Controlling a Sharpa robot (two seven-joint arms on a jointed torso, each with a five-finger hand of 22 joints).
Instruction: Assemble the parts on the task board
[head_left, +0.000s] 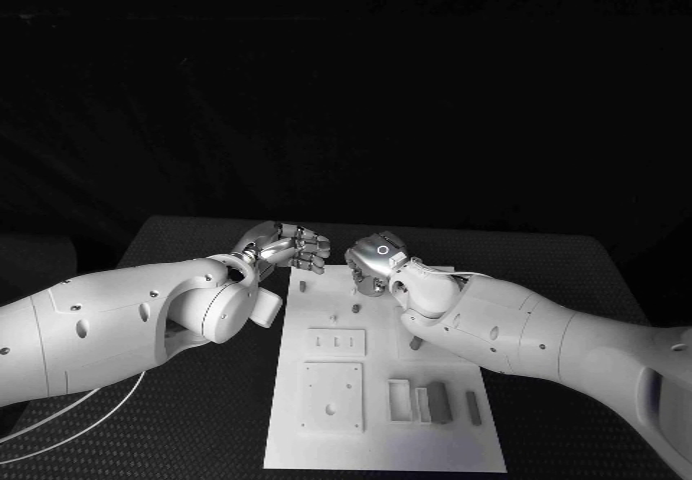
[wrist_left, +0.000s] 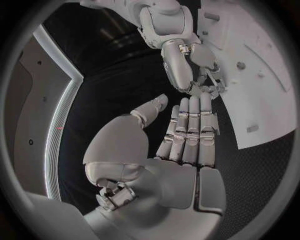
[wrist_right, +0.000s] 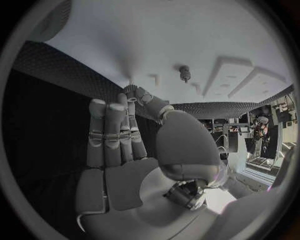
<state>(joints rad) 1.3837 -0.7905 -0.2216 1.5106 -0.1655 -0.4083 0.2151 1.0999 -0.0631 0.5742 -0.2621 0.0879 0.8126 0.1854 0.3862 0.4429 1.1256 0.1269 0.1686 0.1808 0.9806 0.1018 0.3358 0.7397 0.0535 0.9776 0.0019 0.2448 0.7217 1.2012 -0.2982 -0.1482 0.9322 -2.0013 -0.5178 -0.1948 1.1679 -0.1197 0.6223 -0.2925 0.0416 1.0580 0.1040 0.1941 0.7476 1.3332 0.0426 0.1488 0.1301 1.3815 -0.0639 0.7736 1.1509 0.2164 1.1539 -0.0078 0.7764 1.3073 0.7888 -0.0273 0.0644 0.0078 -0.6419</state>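
Note:
The white task board lies in the middle of the black table. At its near right stand several grey parts, with one more grey part beside them. A small peg stands mid-board and shows again as a peg in the right wrist view. My left hand hovers at the board's far left corner with its fingers straight, thumb apart, holding nothing. My right hand is over the board's far edge; its thumb tip lies against a fingertip, and anything between them is hidden.
Two raised white plates sit on the board's left half, with small pegs beyond them. Black table surrounds the board. A white cable loops at the near left under my left arm.

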